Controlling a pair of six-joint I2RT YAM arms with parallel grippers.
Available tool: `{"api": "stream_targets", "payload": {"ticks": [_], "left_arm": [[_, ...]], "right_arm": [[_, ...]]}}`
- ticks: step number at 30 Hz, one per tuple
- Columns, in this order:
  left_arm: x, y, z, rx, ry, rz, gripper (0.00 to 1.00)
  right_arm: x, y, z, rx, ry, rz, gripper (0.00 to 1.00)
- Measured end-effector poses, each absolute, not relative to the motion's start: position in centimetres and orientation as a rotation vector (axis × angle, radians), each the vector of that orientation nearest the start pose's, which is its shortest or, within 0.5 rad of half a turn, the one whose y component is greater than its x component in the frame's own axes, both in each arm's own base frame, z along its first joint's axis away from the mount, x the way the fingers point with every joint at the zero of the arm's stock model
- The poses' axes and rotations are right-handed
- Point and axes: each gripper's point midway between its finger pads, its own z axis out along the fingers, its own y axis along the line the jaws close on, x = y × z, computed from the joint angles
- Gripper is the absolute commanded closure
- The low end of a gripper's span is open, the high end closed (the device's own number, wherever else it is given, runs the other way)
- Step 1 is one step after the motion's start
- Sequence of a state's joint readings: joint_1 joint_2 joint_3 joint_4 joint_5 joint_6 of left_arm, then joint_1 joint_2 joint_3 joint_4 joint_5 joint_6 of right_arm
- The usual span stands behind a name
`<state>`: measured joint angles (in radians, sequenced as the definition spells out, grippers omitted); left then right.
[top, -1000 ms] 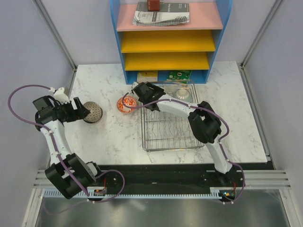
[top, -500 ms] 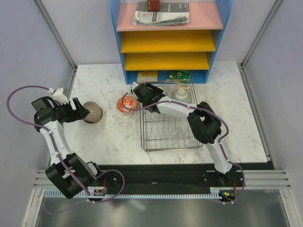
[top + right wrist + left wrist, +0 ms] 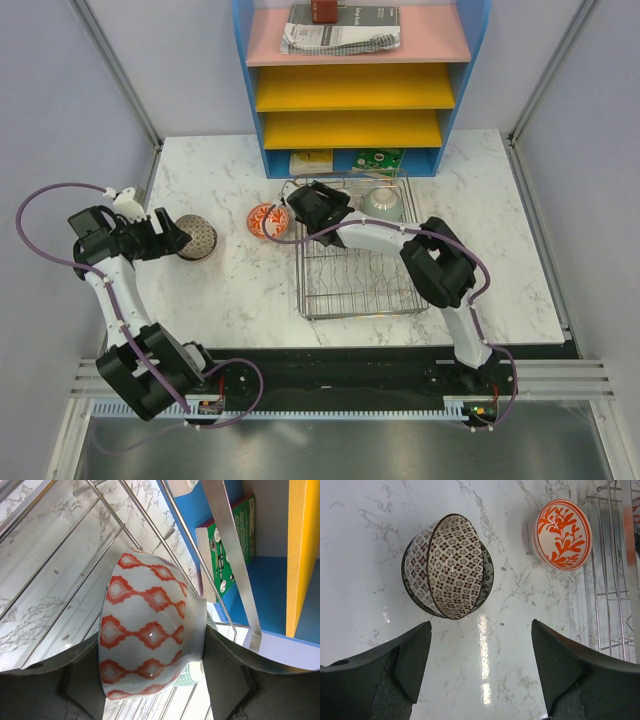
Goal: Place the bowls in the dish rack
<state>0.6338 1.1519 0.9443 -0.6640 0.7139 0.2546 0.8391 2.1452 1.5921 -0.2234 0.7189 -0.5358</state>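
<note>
My right gripper [image 3: 152, 640] is shut on a white bowl with red diamond bands [image 3: 150, 630], held on its side over the wires of the dish rack [image 3: 60, 565]. In the top view this gripper [image 3: 308, 205] is over the far left corner of the rack [image 3: 303, 290], and a pale green bowl [image 3: 383, 202] lies at the rack's far end. A red-orange patterned bowl [image 3: 266, 220] sits on the table just left of the rack. My left gripper [image 3: 481, 630] is open, a short way from a grey-brown patterned bowl [image 3: 447, 572] lying tilted on the marble.
The blue-framed shelf unit [image 3: 355, 100] with yellow and pink trays stands right behind the rack. A green box [image 3: 227, 545] rests in its bottom bay. The red-orange bowl [image 3: 562, 534] lies between the grey-brown bowl and the rack's left rim [image 3: 600, 580].
My right gripper has barely moved the white and red bowl, which is still over the rack's far left corner. The left arm has barely moved.
</note>
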Motion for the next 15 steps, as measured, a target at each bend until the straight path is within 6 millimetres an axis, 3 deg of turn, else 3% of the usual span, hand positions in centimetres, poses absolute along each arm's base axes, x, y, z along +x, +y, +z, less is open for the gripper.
{"api": "stream_targets", "payload": {"ticks": [6, 10, 15], "left_arm": [[28.16, 7.36, 17.43, -0.118, 2.209, -0.397, 0.13], [28.11, 7.32, 17.65, -0.113, 2.203, -0.391, 0.13], [28.11, 7.32, 17.68, -0.113, 2.202, -0.391, 0.13]], "right_arm": [[43.94, 29.42, 9.72, -1.114, 1.892, -0.649, 0.89], [43.77, 29.37, 9.72, -1.114, 1.889, -0.629, 0.59], [43.52, 29.26, 9.78, -1.119, 1.890, -0.603, 0.34]]}}
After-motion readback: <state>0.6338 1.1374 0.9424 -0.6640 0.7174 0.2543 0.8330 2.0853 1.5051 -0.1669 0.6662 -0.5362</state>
